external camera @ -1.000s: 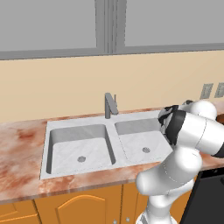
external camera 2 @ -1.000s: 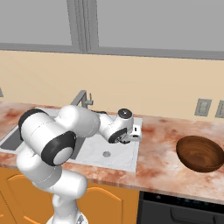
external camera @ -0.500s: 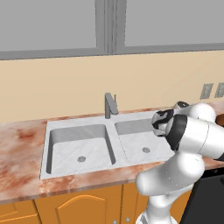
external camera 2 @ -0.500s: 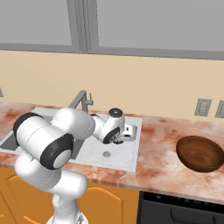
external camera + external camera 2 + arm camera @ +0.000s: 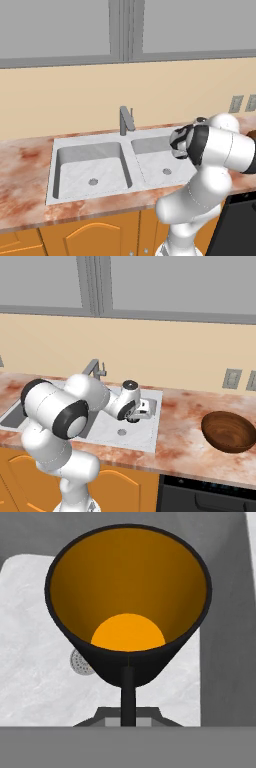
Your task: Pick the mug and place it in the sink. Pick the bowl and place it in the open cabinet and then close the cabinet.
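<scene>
While fingers are clamped on mug over the sink r. basin, step 1 is near done; next: lower & release, bowl waits on desk.

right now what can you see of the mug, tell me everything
The mug is a small black cup with an orange-yellow inside and a flat orange bottom, and looks smooth. In the hand view its open mouth faces the camera. Its thin dark handle runs up to its lower wall. Beneath it lie the light grey basin floor and a round drain of the sink, so it hangs over the right basin.
</scene>
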